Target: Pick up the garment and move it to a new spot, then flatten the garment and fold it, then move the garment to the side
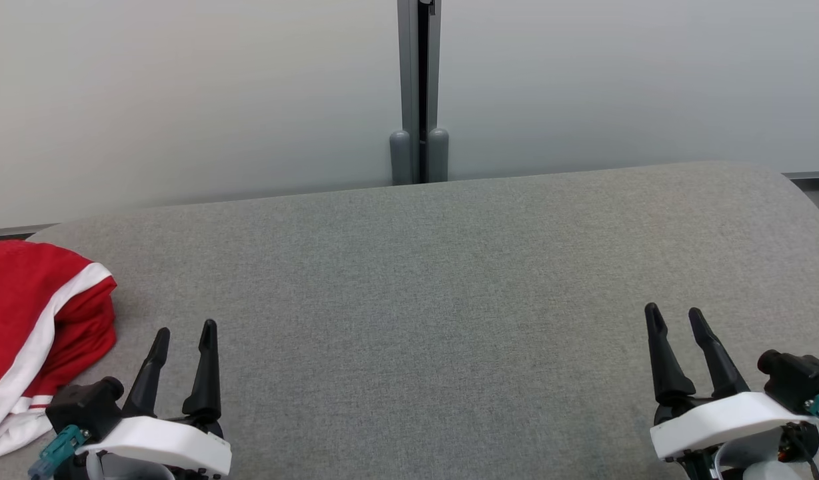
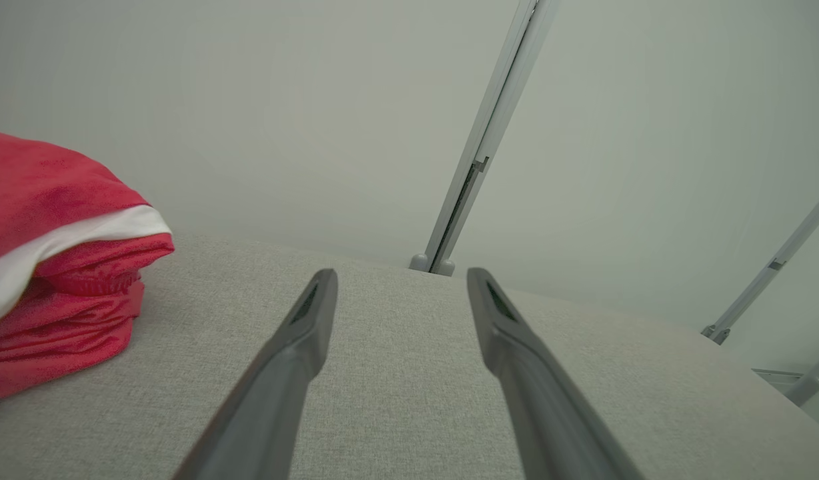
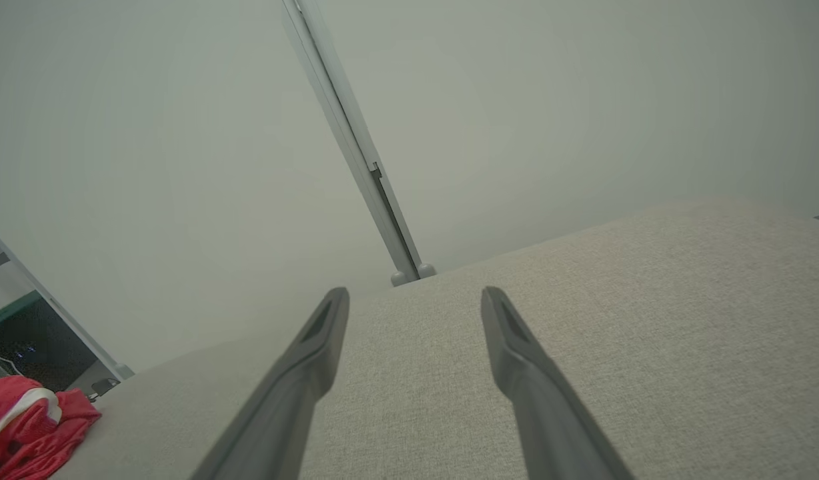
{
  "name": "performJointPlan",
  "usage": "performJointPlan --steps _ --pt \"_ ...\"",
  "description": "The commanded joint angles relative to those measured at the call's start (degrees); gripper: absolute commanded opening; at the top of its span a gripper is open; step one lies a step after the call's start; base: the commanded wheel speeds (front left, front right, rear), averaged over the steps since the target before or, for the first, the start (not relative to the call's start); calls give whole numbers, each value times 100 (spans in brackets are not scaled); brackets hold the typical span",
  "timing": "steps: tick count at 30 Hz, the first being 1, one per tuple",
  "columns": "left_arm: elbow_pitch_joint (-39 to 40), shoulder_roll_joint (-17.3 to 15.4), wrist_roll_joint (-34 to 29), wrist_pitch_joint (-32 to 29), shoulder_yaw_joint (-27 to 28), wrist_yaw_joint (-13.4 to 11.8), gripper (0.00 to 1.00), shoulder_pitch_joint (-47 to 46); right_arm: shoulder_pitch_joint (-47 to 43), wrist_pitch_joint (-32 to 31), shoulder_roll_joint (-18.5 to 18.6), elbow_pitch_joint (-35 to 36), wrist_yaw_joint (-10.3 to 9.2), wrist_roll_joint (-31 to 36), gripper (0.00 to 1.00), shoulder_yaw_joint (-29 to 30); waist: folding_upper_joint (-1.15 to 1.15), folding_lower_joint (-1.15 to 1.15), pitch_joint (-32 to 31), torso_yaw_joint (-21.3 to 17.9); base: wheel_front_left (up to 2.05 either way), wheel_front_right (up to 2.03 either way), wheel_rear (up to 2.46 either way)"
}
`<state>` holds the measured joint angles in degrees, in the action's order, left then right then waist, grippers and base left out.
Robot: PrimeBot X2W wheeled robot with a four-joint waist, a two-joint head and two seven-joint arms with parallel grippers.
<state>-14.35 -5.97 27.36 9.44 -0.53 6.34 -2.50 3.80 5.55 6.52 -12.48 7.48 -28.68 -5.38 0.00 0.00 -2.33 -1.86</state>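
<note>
Nearest, the left gripper (image 1: 186,327) and right gripper (image 1: 673,310) hover low over the grey fabric surface (image 1: 409,280), well apart, each with its two dark fingers spread wide and nothing between them. Just left of the left gripper lies the garment (image 1: 23,313) (red, with a white band), bunched in stacked folds at the surface's left edge. Its longer side runs near to far, and the band slants from near left toward the rounded end facing the surface's middle. Beyond stands a pale wall (image 1: 183,100) with a grey post (image 1: 419,87).
</note>
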Motion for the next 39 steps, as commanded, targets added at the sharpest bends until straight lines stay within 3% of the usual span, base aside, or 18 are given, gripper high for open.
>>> performJointPlan --steps 1,39 --pt "9 -27 -126 40 18 -30 100 21 32 43 43 20 2 108 100 -17 0 0 -2 -3 0 0 0" --pt "-478 68 -1859 493 169 -95 100 -58 -46 198 48 -113 1 1763 100 -144 0 0 -72 -71 0 0 0"
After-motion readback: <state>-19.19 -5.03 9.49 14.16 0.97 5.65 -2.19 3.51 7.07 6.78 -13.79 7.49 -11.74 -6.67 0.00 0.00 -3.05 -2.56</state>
